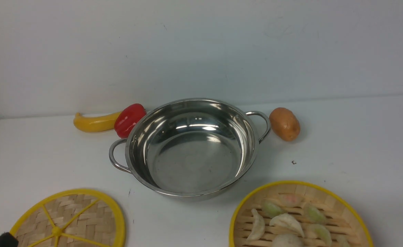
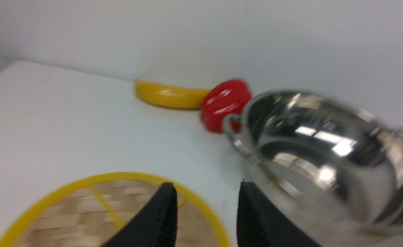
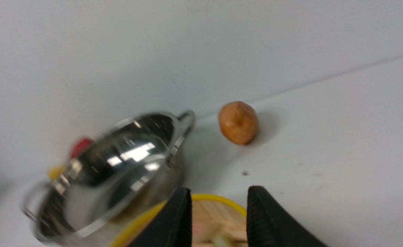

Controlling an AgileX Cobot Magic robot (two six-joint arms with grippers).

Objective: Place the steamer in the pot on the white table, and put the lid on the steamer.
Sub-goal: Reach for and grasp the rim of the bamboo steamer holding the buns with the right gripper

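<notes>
Steamer and Lid Sit Apart From the Empty Pot, Both Claws Parted

The stainless-steel pot (image 1: 194, 161) stands upright in the middle of the white counter (image 1: 174, 223), its inside bare and its two looped handles reaching out to the sides. The steamer (image 1: 237, 219) rests on the counter nearer the robot, to the right of the pot, holding dumplings (image 1: 287, 223) of pale white, green and pink on its slatted floor. The front view cuts off its near edge. On the left lies the lid (image 1: 67, 216), flat on the counter, yellow spokes facing up, also partly out of view.

Behind the lid, toward the wall (image 1: 201, 51), a yellow banana-like item (image 1: 96, 122) touches or nearly touches a red pepper (image 1: 130, 120), which sits just beside the pot. A brown potato (image 1: 285, 124) lies near the pot's right handle.

The left claw (image 2: 207, 187) has its fingertips apart, with nothing between them. The right claw (image 3: 221, 190) is likewise spread and holds nothing.
</notes>
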